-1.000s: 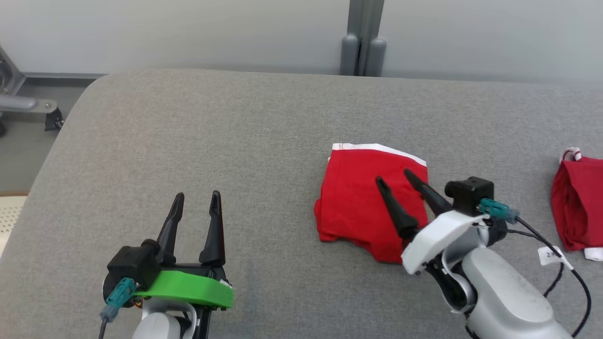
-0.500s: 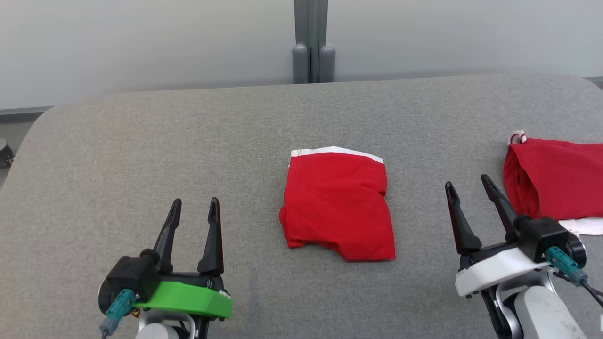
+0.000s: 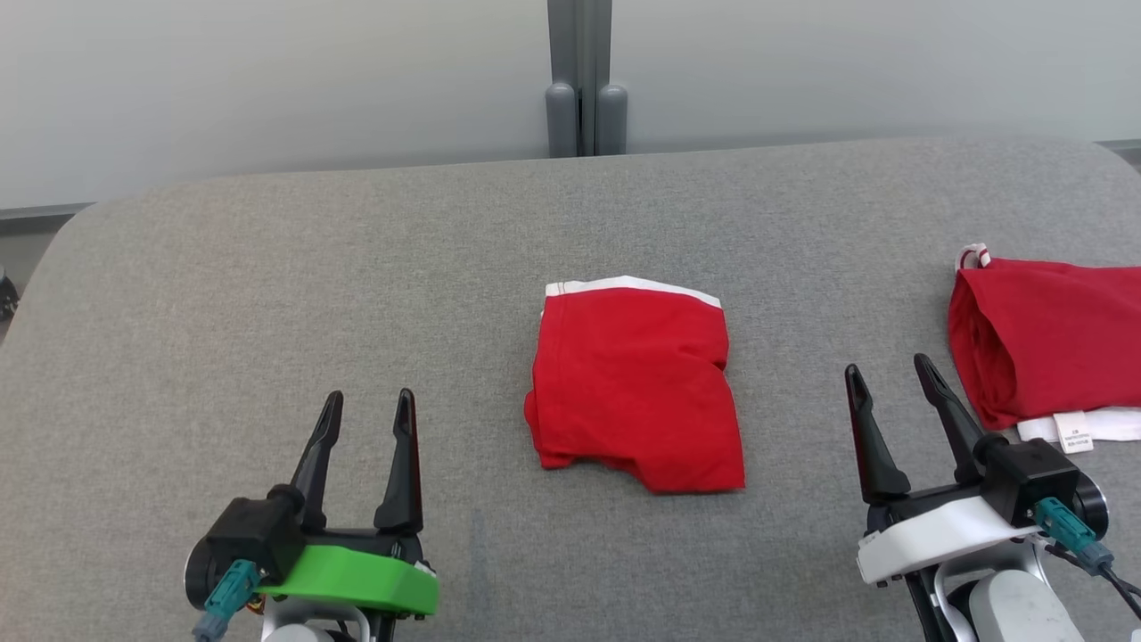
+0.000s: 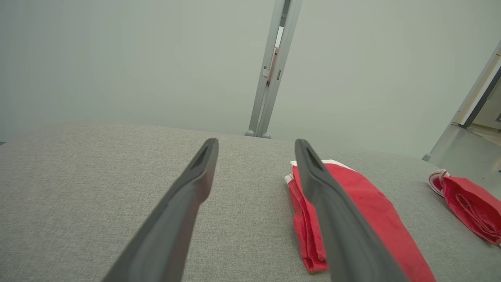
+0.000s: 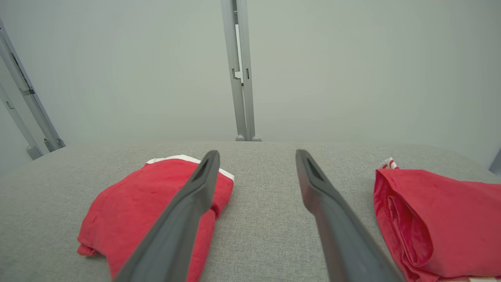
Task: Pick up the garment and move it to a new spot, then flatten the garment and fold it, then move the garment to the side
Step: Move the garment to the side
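Grippers, two: left gripper (image 3: 370, 395) and right gripper (image 3: 887, 366), fingers spread, holding nothing, low at the near edge, probably to flank the work without covering it. Between them, apart from both: garment (image 3: 633, 383), red, white waistband far side, folded compact mid grey padded table (image 3: 267, 294), seemingly awaiting its move aside. Second red garment (image 3: 1043, 339) near the right gripper, not touching
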Motion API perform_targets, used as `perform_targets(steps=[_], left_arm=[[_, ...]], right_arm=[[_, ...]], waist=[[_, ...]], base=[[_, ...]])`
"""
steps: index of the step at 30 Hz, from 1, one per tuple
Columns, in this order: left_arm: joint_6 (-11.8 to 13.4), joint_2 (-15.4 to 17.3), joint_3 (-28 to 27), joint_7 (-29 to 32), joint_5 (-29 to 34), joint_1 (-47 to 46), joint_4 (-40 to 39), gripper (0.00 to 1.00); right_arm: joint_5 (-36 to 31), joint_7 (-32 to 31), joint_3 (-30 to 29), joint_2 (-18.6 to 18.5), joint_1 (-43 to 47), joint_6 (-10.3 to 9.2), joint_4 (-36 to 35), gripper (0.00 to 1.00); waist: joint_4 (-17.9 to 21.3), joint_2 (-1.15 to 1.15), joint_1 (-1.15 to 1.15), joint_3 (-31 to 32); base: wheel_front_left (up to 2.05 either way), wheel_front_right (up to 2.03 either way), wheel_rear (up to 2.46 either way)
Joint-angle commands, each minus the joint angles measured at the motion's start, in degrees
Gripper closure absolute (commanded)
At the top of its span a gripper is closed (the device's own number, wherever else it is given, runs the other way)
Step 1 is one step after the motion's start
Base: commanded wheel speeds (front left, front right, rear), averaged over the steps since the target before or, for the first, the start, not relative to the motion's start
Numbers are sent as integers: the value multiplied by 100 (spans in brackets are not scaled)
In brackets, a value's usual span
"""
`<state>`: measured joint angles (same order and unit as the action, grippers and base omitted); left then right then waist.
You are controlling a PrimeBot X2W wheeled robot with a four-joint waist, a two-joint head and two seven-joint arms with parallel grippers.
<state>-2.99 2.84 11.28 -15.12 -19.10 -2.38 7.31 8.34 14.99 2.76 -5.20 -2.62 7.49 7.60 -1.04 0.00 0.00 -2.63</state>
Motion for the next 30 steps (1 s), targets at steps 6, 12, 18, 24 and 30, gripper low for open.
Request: perform_targets(steps=[6,12,18,24,30], left_arm=[[-4,15,105,0,-78,-225,2,0],[-10,14,231,0,-251,-454,55,0],[-4,14,384,0,-275,-612,100,0],[0,13,447,0,-290,-725,115,0],[-36,13,407,0,-192,-773,154,0]], right_arm=[[348,-109,25,106,-238,0,206,0],[667,-472,303,165,-648,0,629,0],[909,-850,392,205,-1063,1,1256,0],[1190,-1080,216,223,-1498,1,2010,0],[1759,-1124,320,221,-1818,1,2640,0]], waist=[[-114,0,0,-310],[-299,0,0,-649],[-549,0,0,-886],[-824,0,0,-1073],[-956,0,0,-1106]], base=[[0,0,0],[0,0,0],[0,0,0],[0,0,0],[0,0,0]])
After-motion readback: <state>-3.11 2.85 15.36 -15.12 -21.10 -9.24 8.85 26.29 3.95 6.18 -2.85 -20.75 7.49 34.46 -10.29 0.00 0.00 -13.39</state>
